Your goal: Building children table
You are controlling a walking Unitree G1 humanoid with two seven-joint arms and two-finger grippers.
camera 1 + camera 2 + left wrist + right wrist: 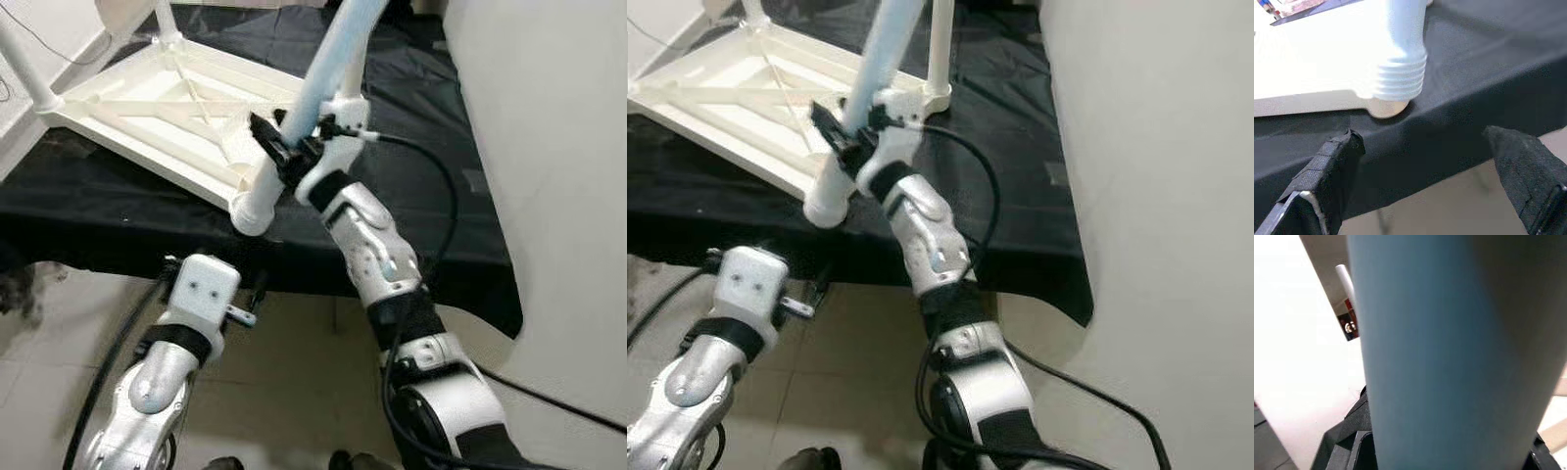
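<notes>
A white children's table lies upside down on a black cloth. My right gripper is shut on a pale blue-white table leg, which tilts up and to the right. The leg's threaded lower end rests at the table's near corner, close to the cloth's front edge. In the right wrist view the leg sits close between the fingers. My left gripper is open just below and in front of that corner, holding nothing.
Three other legs stand upright on the table's corners. A pale wall runs close along the right. Tiled floor lies below the cloth's edge. A black cable loops from the right wrist.
</notes>
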